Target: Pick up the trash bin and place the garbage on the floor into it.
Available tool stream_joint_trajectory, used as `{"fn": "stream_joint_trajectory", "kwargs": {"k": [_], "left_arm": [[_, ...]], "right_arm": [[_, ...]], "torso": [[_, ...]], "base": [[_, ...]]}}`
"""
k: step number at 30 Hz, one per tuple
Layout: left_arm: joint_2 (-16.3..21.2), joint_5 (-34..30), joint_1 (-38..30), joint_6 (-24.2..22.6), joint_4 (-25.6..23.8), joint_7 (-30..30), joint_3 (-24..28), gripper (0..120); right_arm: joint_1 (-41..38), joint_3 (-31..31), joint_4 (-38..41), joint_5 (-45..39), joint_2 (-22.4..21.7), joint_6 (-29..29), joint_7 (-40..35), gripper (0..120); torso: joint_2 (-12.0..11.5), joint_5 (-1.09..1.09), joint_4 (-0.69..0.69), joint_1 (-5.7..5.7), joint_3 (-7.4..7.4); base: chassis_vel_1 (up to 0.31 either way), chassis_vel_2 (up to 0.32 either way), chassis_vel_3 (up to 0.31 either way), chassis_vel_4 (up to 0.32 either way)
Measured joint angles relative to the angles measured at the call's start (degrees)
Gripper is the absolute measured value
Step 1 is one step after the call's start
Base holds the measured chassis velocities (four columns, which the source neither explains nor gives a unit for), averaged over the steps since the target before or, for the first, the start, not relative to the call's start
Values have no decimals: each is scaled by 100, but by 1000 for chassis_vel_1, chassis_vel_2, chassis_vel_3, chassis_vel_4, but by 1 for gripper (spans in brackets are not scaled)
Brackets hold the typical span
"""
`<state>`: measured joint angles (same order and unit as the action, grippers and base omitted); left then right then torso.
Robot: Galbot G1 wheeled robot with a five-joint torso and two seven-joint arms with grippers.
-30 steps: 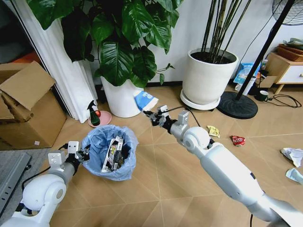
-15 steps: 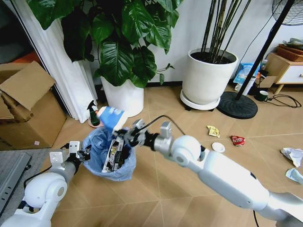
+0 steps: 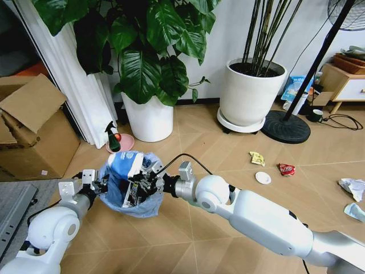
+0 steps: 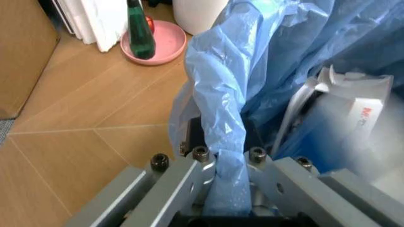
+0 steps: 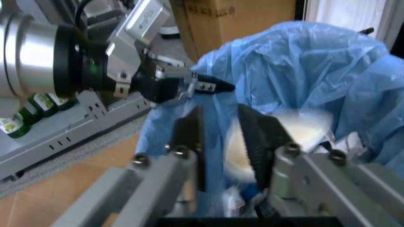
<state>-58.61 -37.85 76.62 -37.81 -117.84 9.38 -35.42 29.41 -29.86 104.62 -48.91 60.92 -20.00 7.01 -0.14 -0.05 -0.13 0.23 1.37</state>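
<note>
Right hand over trash bin

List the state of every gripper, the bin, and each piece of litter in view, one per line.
Left gripper: shut on the bag rim of the trash bin.
Small round trash bin with crinkled light-blue bag: upright on the floor, open, holding wrappers.
Right gripper: over the bin mouth, open.
Blue-white snack wrapper: inside the bin.
Yellow wrapper: on the floor.
White round lid: on the floor.
Red wrapper: on the floor.
</note>
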Motion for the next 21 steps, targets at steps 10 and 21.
{"fn": "stream_joint_trajectory", "kwargs": {"k": [10,21], "left_arm": [[-20,5,-4,12,-5,-3,-30,0],[-94,37,80,40,-33,-9,-120,0]], "right_arm": [[92,454,55,-12,9,77,-413,63],[637,1631,384,-45,-345,76,-985,98]], "torso": [[-1,0,1,0,0],[-1,1,0,0,0]], "base": [[0,0,0,0],[0,0,0,0]]}}
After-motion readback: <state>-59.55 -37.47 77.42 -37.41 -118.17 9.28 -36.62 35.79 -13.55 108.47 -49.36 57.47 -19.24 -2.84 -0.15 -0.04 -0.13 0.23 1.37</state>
